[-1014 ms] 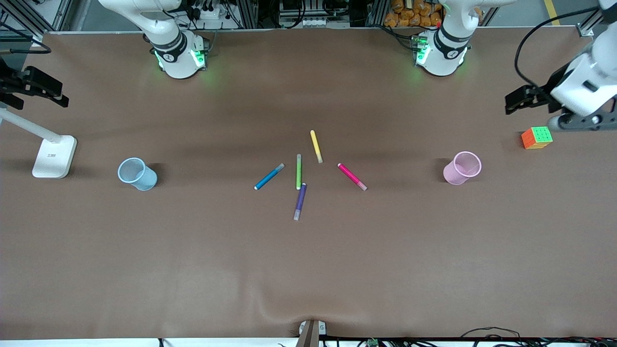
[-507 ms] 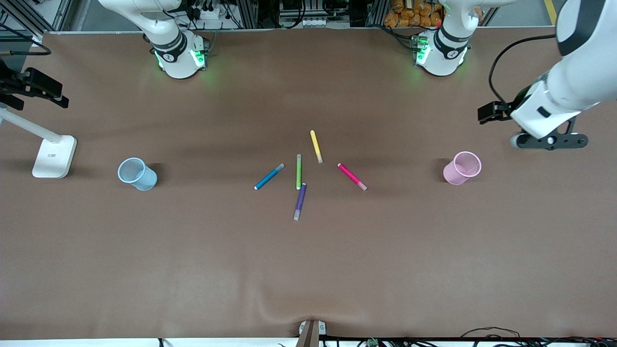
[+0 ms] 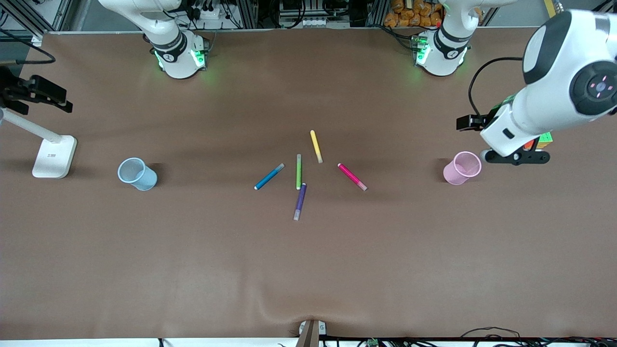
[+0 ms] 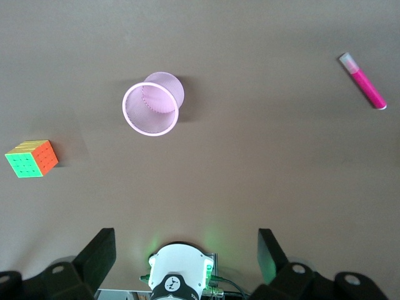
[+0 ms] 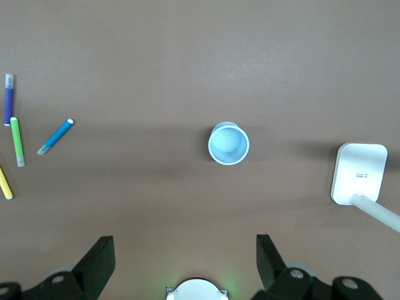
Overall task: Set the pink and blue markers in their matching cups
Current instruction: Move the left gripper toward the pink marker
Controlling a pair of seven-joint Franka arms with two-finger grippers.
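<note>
**Two cups, five pens, two grippers: table contents**

Five felt pens, clustered mid-table, all lying flat and apart from the cups.
- Pink marker [image 3: 352, 177]: magenta, pale cap; on the cluster's edge toward the left arm's end, lying at a slant. Untouched.
- Blue marker [image 3: 269, 177]: bright blue, pale cap; on the cluster's edge toward the right arm's end, slanted. Untouched.
- Green pen [image 3: 299, 172]: between the two markers, pointing roughly toward the front camera.
- Purple pen [image 3: 300, 201]: nearest the front camera, its upper end just beside the green pen's lower end.
- Yellow pen [image 3: 315, 146]: farthest from the front camera.

Two tumblers, upright, empty inside as seen from the wrist views.
- Pink cup [image 3: 462, 168]: toward the left arm's end, well apart from the pink marker.
- Blue cup [image 3: 137, 174]: toward the right arm's end, well apart from the blue marker.

Sundries.
- Colour cube [image 4: 32, 158]: near the pink cup, at the left arm's end; mostly hidden under the arm in the front view.
- White lamp base [image 3: 54, 156]: at the right arm's end, near the blue cup.
- Brown table cover [image 3: 308, 270].

Grippers.
- Left gripper [image 4: 186, 253]: aloft on the pink cup's side of the table; fingers spread wide, holding nothing.
- Right gripper [image 5: 185, 260]: aloft near the blue cup at the table's edge; fingers spread wide, holding nothing.
</note>
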